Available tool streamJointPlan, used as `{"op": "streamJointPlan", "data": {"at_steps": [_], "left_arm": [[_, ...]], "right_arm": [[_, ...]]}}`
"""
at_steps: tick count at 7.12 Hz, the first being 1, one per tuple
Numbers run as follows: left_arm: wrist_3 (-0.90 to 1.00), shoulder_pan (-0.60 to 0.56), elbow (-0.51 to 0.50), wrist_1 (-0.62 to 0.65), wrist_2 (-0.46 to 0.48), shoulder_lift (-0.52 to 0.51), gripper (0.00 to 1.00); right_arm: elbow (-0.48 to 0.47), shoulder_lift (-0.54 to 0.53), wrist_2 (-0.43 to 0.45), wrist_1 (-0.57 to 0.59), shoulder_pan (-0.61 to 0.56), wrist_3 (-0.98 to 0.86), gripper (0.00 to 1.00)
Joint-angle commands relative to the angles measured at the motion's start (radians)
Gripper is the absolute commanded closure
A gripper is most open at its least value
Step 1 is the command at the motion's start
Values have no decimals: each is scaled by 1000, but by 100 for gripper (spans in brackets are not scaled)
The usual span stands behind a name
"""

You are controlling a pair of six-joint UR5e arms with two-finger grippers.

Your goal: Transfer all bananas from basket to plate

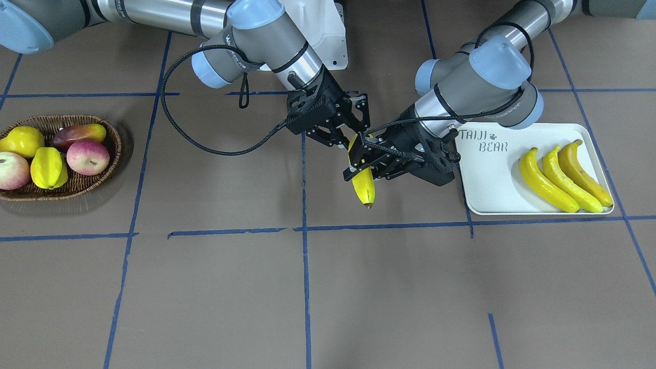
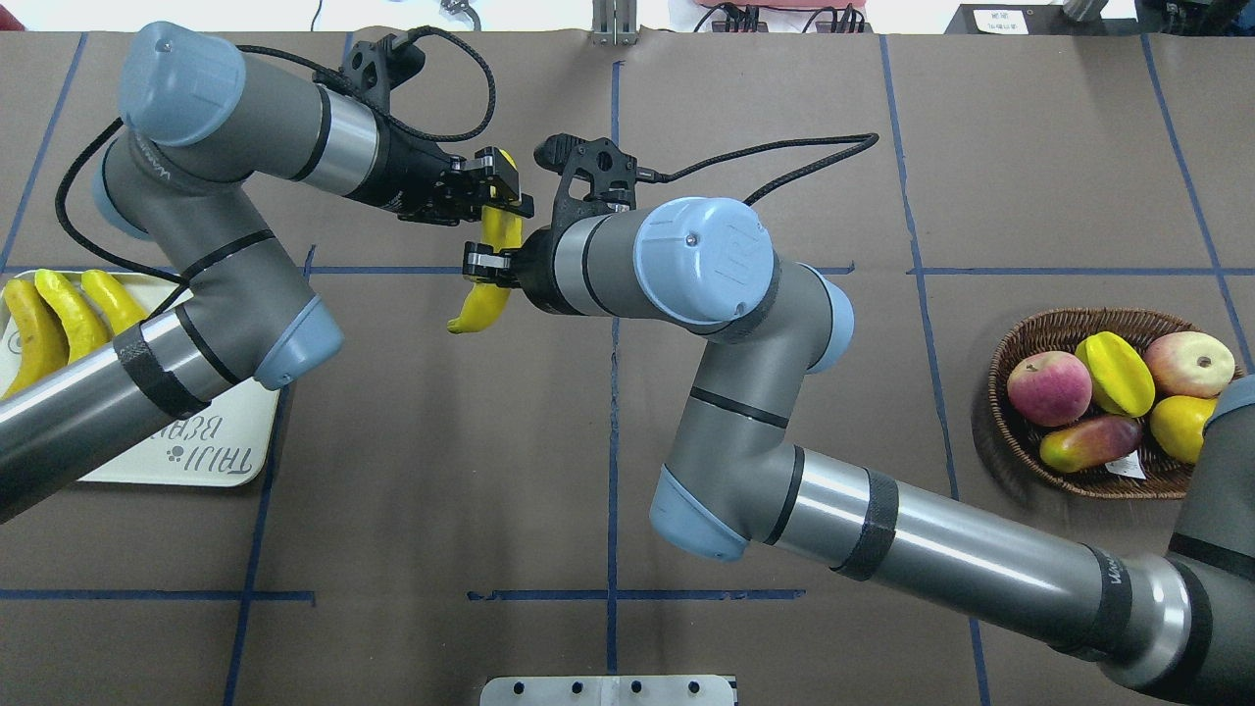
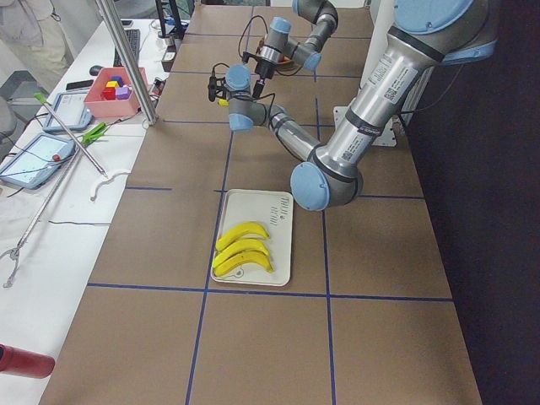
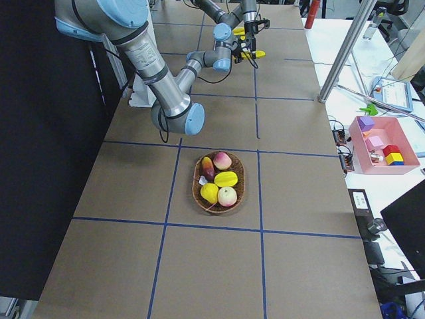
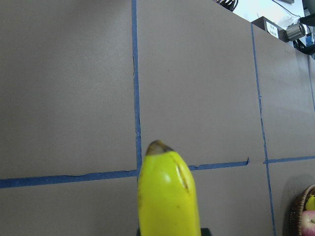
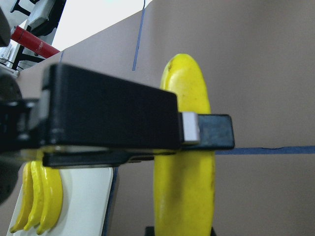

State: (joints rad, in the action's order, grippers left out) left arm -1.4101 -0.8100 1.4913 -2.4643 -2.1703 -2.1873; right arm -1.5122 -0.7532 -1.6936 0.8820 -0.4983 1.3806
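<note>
One yellow banana hangs above the middle of the table, held between both grippers. My left gripper is shut on its middle; the tip sticks out in the left wrist view. My right gripper holds the other end, its fingers snug against the banana's sides in the right wrist view. Three bananas lie side by side on the off-white plate. The wicker basket holds no banana that I can see.
The basket holds two apples, a starfruit, a yellow pear and a mango. Blue tape lines cross the brown table. The left arm's forearm crosses over the plate in the overhead view.
</note>
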Motion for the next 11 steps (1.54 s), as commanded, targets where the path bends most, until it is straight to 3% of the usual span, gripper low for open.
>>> {"op": "streamJointPlan", "data": {"at_steps": [1, 2, 6, 10, 11], "left_arm": [[0, 0, 0, -1, 0, 1, 100], [-1, 0, 1, -1, 0, 1, 100], [-9, -5, 4, 4, 0, 10, 100], [-73, -35, 23, 33, -2, 153, 100], [-105, -66, 65, 103, 1, 196, 100]], "right_arm": [[1, 0, 0, 2, 0, 0, 28], [1, 0, 0, 5, 0, 2, 1], [-11, -3, -38, 8, -17, 3, 1], [-19, -128, -242, 86, -158, -29, 1], [-43, -159, -279, 162, -195, -64, 1]]}}
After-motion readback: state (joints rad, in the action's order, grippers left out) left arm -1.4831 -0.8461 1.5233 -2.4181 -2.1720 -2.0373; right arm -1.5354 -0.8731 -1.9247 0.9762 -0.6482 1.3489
